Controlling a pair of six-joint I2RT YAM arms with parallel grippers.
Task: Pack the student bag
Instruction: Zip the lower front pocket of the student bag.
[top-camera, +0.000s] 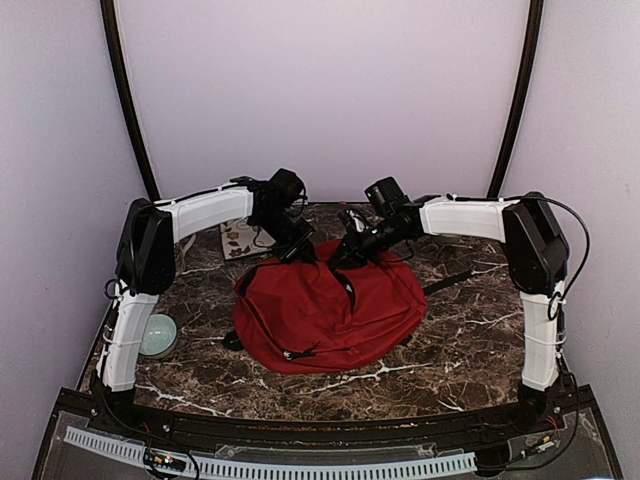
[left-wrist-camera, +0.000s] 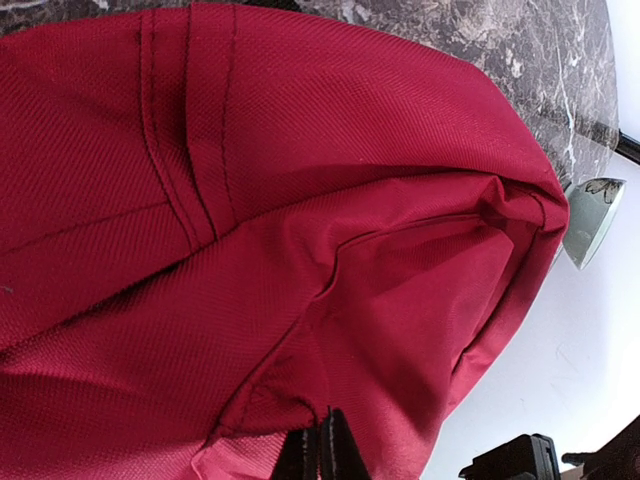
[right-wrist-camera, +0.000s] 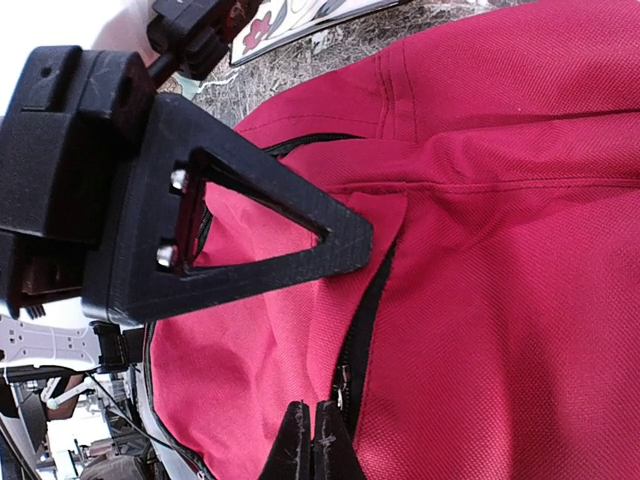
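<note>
From above, the red bag (top-camera: 330, 315) lies flat in the middle of the marble table (top-camera: 460, 345), between the two arms. The left gripper (top-camera: 298, 252) and the right gripper (top-camera: 345, 258) both reach down to the far edge of the bag, near each other. A small flowered card (top-camera: 240, 238) lies behind the bag on the left, and a pale bowl (top-camera: 157, 335) stands at the left side, apart from the bag.

In the left wrist view the red cloth fills almost everything. The left gripper is closed – its two fingers (left-wrist-camera: 340, 450) are pressed together at a fold of the cloth. If cloth is pinched between them, I cannot tell.

In the right wrist view the right gripper is also closed – its tips meet just beside the black zip (right-wrist-camera: 362, 320) of the bag. The black triangular finger of the left gripper is above them, against the cloth.
</note>
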